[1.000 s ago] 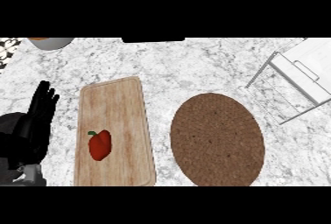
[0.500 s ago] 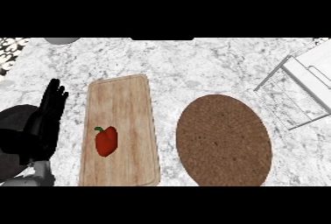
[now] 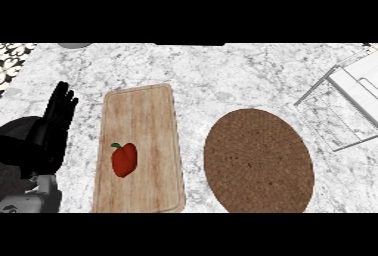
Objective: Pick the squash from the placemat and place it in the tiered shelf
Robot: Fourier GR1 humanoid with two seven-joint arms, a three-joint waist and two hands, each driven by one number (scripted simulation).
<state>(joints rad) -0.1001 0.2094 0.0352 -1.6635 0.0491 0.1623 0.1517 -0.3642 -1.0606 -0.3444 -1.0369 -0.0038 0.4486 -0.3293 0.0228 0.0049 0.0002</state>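
The brown woven oval placemat (image 3: pixel 258 160) lies on the marble counter right of centre, and nothing rests on it. No squash shows anywhere in the head view. The white wire tiered shelf (image 3: pixel 347 105) stands at the right edge, partly cut off. My left hand (image 3: pixel 55 120) is at the left edge, open, black fingers straight and pointing up, beside the cutting board and touching nothing. My right hand is out of view.
A wooden cutting board (image 3: pixel 144 115) lies left of the placemat with a red bell pepper (image 3: pixel 124 160) on its lower half. A grey round object (image 3: pixel 74 45) peeks in at the top left. A patterned strip runs along the far left edge.
The whole view has drifted, so board, placemat and shelf sit further right in the picture. My left hand shows slightly higher and further in.
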